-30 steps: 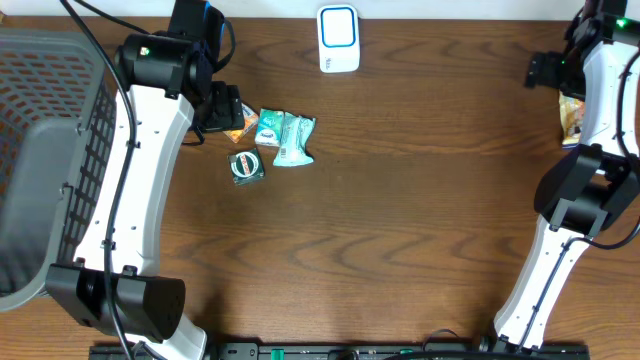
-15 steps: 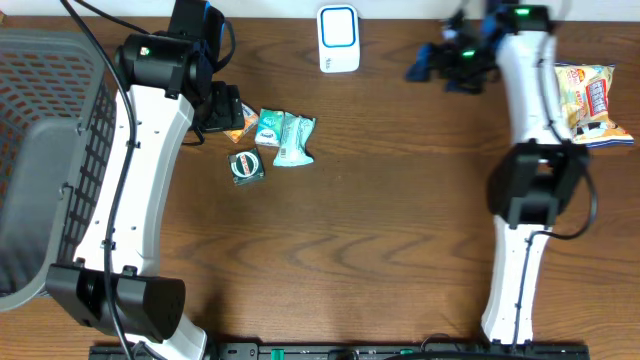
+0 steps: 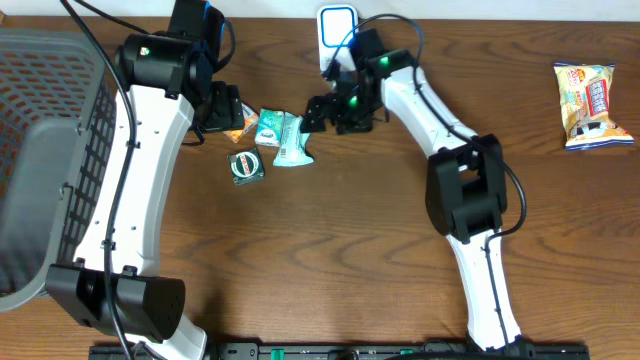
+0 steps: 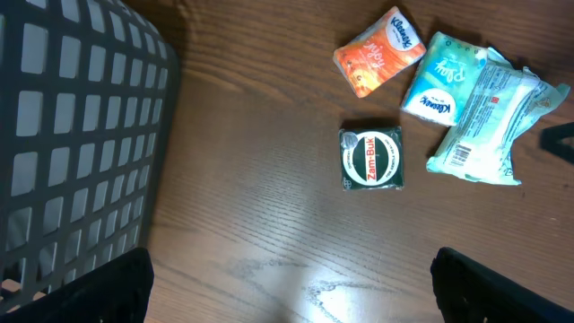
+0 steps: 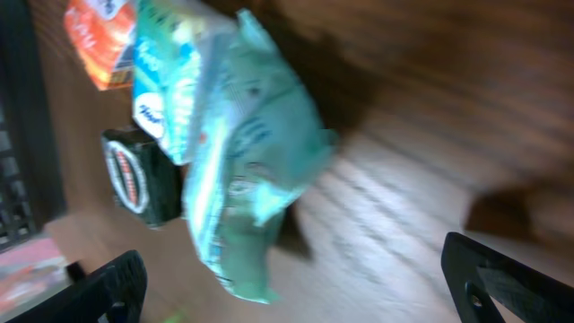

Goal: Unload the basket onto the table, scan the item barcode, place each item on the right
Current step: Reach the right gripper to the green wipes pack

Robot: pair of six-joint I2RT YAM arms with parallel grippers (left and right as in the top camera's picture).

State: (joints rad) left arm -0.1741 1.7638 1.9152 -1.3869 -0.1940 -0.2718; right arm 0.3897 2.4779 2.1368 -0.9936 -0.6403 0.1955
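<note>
Pale green film wraps the packet (image 3: 293,140) that lies flat on the table left of centre, with a barcode seen near one end of it in the left wrist view. A teal tissue pack (image 3: 268,127) is touched by it on one side, and an orange tissue pack (image 3: 241,130) is set just beyond that one. A dark Zam-Buk box (image 3: 245,166) is placed just beside the cluster, apart from the packet. The right gripper (image 3: 318,112) is held just beside the packet's far edge, its jaws spread wide. In the blurred right wrist view the packet is seen between and ahead of the two fingertips, not touched by either. The left gripper (image 3: 222,108) is held over the orange pack's side of the cluster, its jaws likewise spread wide, with the box seen between them from above. The white and blue scanner (image 3: 338,38) is stood at the back edge of the table, near the right arm's wrist. The table (image 3: 350,260) is of dark brown wood grain — a soft glare is caught on it in both wrist views. A grey mesh basket (image 3: 50,150) is set at the left edge, a yellow snack bag (image 3: 592,103) lies well apart at the far right, and a pale wall strip (image 3: 450,8) is seen behind.
</note>
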